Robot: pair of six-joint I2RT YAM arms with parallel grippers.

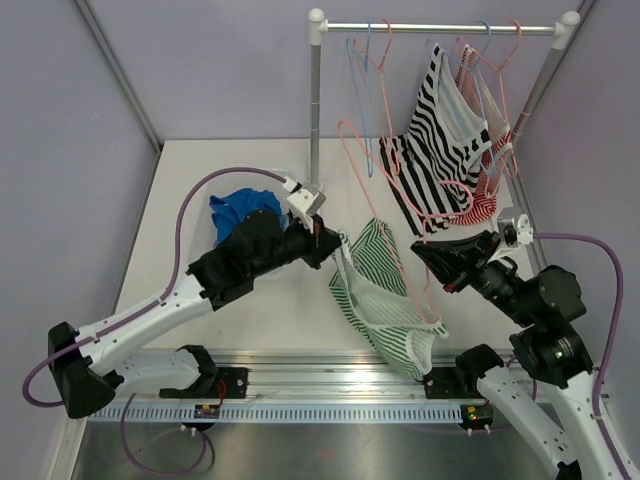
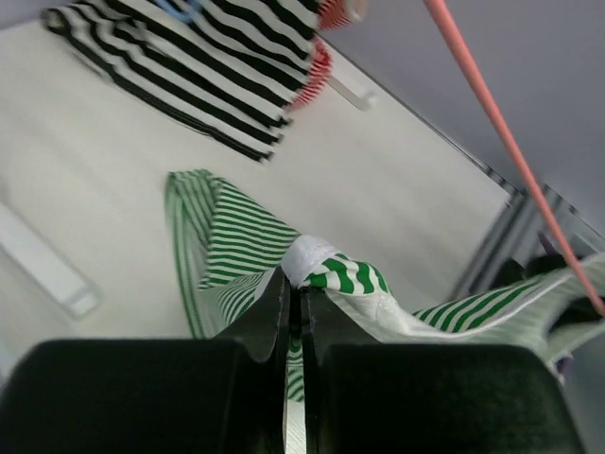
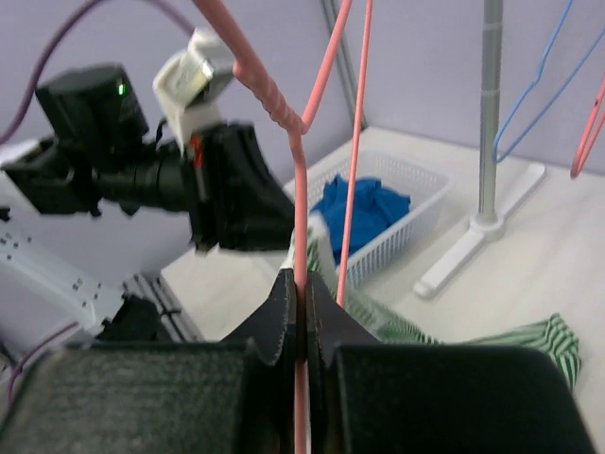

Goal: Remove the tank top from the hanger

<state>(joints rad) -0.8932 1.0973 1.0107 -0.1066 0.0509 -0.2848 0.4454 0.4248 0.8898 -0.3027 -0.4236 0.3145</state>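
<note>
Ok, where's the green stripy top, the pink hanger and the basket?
Green stripy top [image 1: 385, 300], top view, its striped middle.
Pink hanger [image 3: 299, 208], right wrist view, its upright wire.
Basket [image 3: 406, 234], right wrist view, white mesh wall.

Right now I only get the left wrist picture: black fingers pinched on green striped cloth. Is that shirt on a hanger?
Observer: It seems so. From overhead, a strap of the green top looks looped over a pink hanger.
Operator: What holds the hanger up?
Observer: The right tool is shut on its pink wire; the right wrist view shows that.
Operator: Anything else nearby that I can't see?
Observer: A white basket with blue cloth in it, seen from the right wrist.
</note>
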